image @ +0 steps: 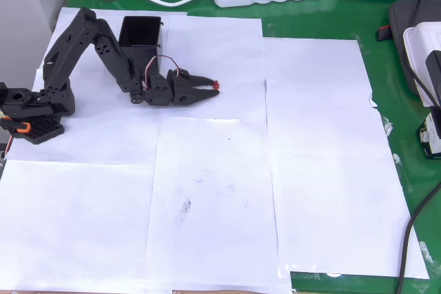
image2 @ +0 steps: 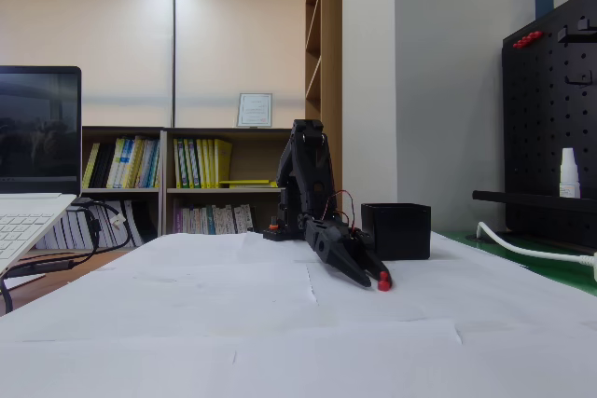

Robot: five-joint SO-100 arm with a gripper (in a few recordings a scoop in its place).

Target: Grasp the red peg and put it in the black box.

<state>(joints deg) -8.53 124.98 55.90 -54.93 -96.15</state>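
No text can be read; the framed notice (image2: 254, 110) on the far wall is too small to read.

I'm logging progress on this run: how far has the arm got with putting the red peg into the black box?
Done: the gripper has reached the red peg, which sits at its fingertips, low by the paper in the fixed view. In hand: the grasp; whether the peg is lifted is unclear. Left: carrying it to the black box, behind the arm, and dropping it in.
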